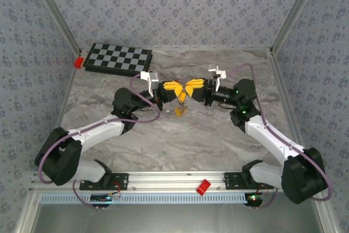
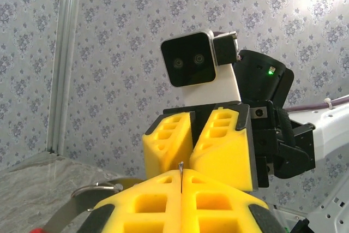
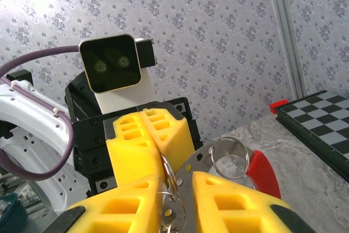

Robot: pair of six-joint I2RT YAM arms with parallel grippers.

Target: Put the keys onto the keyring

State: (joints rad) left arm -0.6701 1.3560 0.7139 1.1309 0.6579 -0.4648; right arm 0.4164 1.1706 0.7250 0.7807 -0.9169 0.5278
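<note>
The marbled tabletop (image 1: 218, 140) carries both arms, the left arm (image 1: 92, 135) and the right arm (image 1: 272, 140), which reach inward from the near corners so that their yellow tips meet above the middle of the surface. A black-and-white chessboard (image 1: 118, 58) lies flat at the far left, well apart from the meeting point. The left claw (image 1: 179, 90) is closed: from the left wrist view its two fingers are pressed together on a thin piece of metal wire belonging to the keyring (image 3: 264, 174). The keyring's grey loop swings out to one side of that claw and ends in a red-sleeved arc beside the right claw's own finger. The right claw (image 3: 175, 189) faces the left one tip to tip. Its jaws stand a narrow gap apart with small metal rings (image 3: 173, 203) sitting in the gap, but I cannot tell whether its pads press on them. A larger split ring (image 3: 229, 155) stands on the loop just above that gap. The keys (image 1: 181, 111) hang as a small yellow-orange bunch directly beneath the two claws, above the tabletop. One red block (image 1: 79, 61) sits at the chessboard's left corner, and another red block (image 1: 203, 186) rests on the near rail between the arm bases.
</note>
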